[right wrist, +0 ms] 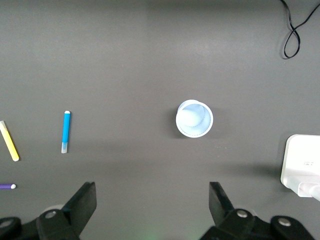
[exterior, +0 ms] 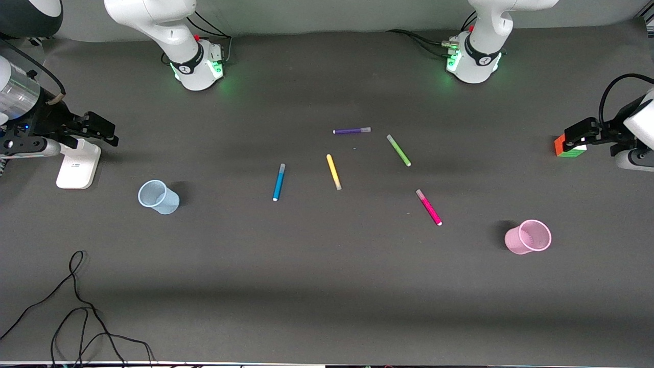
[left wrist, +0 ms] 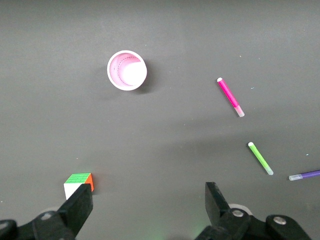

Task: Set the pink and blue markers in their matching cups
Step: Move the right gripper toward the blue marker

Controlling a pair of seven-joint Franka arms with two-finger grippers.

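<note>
Nothing is gripped yet: the left pincer [left wrist: 145,212] and the right pincer [right wrist: 152,210] both stand wide open and empty, each held high over its own end of the desk [exterior: 327,306].

The pink marker [exterior: 428,207] lies flat near the middle, toward the left arm's end, with the pink cup [exterior: 529,236] upright and well apart from it, closer to the front edge. The blue marker [exterior: 279,182] lies flat toward the right arm's end, and the blue cup [exterior: 158,197] stands upright well apart from it.

To do the first grasp well, each pincer should turn so its fingers cross the pen's length, then close at the pen's middle (a grip near one end would let it tilt).

The yellow marker [exterior: 333,171], green marker [exterior: 398,150] and purple marker [exterior: 352,131] lie apart from both targets, so the descent has room. The cube [exterior: 568,145] and white stand [exterior: 78,163] sit at the side edges, out of the paths, and the cable [exterior: 76,306] stays at the front corner.
</note>
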